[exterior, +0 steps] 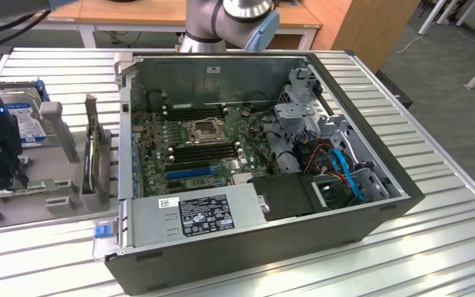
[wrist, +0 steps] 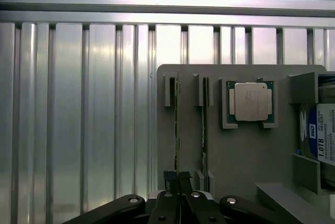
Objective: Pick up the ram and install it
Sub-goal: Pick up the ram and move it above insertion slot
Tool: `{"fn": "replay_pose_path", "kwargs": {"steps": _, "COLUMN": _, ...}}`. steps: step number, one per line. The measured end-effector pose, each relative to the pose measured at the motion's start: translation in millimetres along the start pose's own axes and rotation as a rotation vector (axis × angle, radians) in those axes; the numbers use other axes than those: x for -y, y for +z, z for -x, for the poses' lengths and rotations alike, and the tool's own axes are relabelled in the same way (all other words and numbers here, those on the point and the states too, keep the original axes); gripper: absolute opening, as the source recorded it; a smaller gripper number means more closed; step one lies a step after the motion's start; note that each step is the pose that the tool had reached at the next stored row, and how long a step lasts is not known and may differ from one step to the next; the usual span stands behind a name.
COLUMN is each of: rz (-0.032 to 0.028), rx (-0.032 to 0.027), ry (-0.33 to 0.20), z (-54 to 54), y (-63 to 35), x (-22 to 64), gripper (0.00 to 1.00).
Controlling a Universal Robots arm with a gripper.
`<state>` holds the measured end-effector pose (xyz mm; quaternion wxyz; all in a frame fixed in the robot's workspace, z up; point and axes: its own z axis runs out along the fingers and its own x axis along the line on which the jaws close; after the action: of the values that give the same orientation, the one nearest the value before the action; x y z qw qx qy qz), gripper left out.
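Wrist view: the gripper (wrist: pixel 177 179) is clenched on the ram (wrist: pixel 177 124), standing on edge in the holder (wrist: pixel 246 153) between its fingers, so the pick-up grasp seems made, and freeing it likely calls for a straight, untilted pull.

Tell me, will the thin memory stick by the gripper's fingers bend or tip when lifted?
Probably stiff: the RAM stick is a board standing straight on edge in the grey holder. Likely light, being so thin. Freed from its slot it would probably tip over on that narrow edge.
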<state>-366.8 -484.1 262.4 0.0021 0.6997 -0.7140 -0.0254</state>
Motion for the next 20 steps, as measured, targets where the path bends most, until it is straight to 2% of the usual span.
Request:
{"fn": "replay_pose_path", "kwargs": {"steps": 10, "rz": 0.0025, "rx": -0.0001, "ry": 0.000, "z": 1.0, "y": -29.7, "x": 1.0, "gripper": 0.12}}
{"fn": "replay_pose_path", "kwargs": {"steps": 20, "rz": 0.0046, "rx": -0.0001, "ry": 0.000, "z": 1.9, "y": -54.9, "x": 1.5, "gripper": 0.12}}
